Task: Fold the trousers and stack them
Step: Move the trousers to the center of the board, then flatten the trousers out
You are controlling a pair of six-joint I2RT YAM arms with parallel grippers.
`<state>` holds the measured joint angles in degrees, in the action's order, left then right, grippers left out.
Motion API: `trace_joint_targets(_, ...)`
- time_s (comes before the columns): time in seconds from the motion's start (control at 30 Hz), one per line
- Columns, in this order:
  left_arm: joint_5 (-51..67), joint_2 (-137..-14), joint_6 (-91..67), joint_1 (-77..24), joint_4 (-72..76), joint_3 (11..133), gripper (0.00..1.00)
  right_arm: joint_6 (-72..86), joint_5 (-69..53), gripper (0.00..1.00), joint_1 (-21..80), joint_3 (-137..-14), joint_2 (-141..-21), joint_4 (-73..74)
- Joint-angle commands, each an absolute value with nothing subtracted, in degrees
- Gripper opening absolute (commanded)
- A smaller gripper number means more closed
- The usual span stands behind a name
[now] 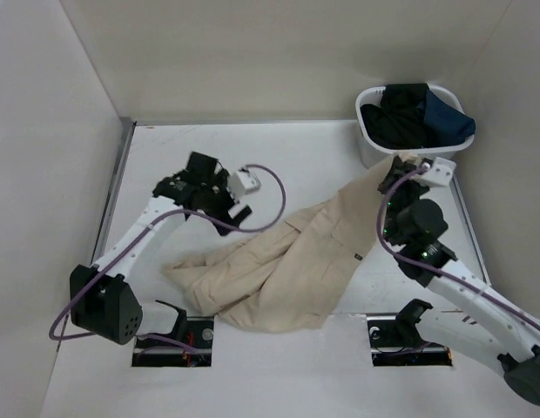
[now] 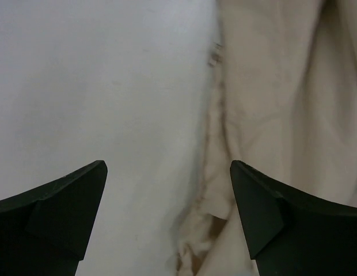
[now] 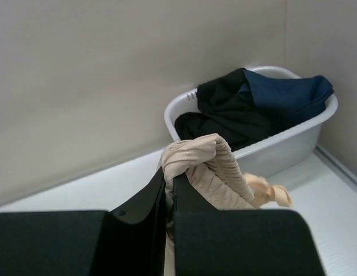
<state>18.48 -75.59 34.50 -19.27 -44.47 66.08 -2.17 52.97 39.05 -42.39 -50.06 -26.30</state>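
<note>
— How far are we?
— Barely begun. The trousers [image 1: 287, 261] lie crumpled on the bench [image 1: 165, 165], unfolded. Our left fingers [image 1: 238, 212] hang wide over their edge; our right fingers [image 3: 170, 195] pinch the waistband [image 3: 207, 155] up near the basket [image 3: 282, 146].

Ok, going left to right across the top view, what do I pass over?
Left gripper, jaws open → beige trousers → white basket holding black and navy garments. The right gripper, shut on the trousers' waist, overlaps both trousers and basket, so I've left it out of the order.
</note>
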Motion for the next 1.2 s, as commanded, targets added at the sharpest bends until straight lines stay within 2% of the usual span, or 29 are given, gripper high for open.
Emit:
trace_joint_targets(0.0, 18.0, -78.0, 40.2, -25.4, -52.0, 58.4, 0.9, 7.8, 53.7, 0.04, 39.2, -41.5, -42.4, -22.7)
trace_joint_targets(0.17, 14.0, -85.3, 39.6, -29.9, -47.2, 54.7, 0.89, 19.0, 49.5, 0.05, 36.5, -38.1, -37.4, -12.5)
trace_joint_targets(0.27, 12.8, -91.1, 37.5, -30.7, -44.7, 55.1, 0.84, 28.5, 45.7, 0.06, 33.0, -35.3, -33.7, -7.4)
trace_joint_targets(0.3, 12.0, -93.5, 36.8, -30.7, -43.9, 55.5, 0.78, 31.3, 42.8, 0.06, 31.3, -34.4, -32.8, -6.1)
trace_joint_targets(0.33, 11.6, -96.0, 36.3, -30.5, -43.6, 56.4, 0.65, 33.1, 40.4, 0.06, 30.0, -33.9, -32.5, -5.1)
trace_joint_targets(0.43, 9.2, -100.5, 33.4, -28.0, -43.1, 60.8, 0.14, 37.2, 29.7, 0.04, 25.1, -33.0, -32.5, -3.2)
trace_joint_targets(0.47, 7.7, -101.0, 32.5, -26.3, -42.3, 63.2, 0.08, 37.8, 27.0, 0.04, 23.8, -32.8, -32.6, -3.2)
trace_joint_targets(0.57, 2.7, -101.7, 32.6, -20.0, -38.9, 73.6, 0.02, 39.2, 23.4, 0.03, 21.2, -32.0, -32.4, -3.7)
trace_joint_targets(0.63, 0.6, -103.3, 31.9, -15.9, -35.7, 83.4, 0.03, 39.7, 22.9, 0.03, 20.2, -31.9, -32.6, -3.7)
trace_joint_targets(0.67, 0.2, -104.3, 31.2, -14.3, -34.4, 88.2, 0.08, 39.8, 22.7, 0.03, 19.9, -31.9, -33.1, -3.7)
trace_joint_targets(0.7, 0.3, -105.3, 30.5, -13.1, -33.6, 92.8, 0.17, 39.9, 22.4, 0.03, 19.7, -32.1, -33.8, -3.7)
trace_joint_targets(0.73, 0.9, -106.0, 30.2, -12.4, -33.5, 96.6, 0.31, 40.3, 22.0, 0.03, 19.9, -32.3, -34.7, -3.7)
trace_joint_targets(0.8, 2.5, -105.7, 31.0, -11.6, -32.8, 100.4, 0.67, 41.7, 21.5, 0.03, 20.0, -32.6, -36.8, -3.9)
trace_joint_targets(0.93, 5.1, -98.5, 35.1, -11.0, -32.5, 95.8, 0.75, 47.1, 21.2, 0.02, 23.4, -32.3, -41.9, -6.0)
trace_joint_targets(1.17, 10.1, -78.9, 48.2, -14.5, -45.3, 63.9, 0.75, 51.7, 21.9, 0.02, 28.3, -32.6, -49.7, -14.1)
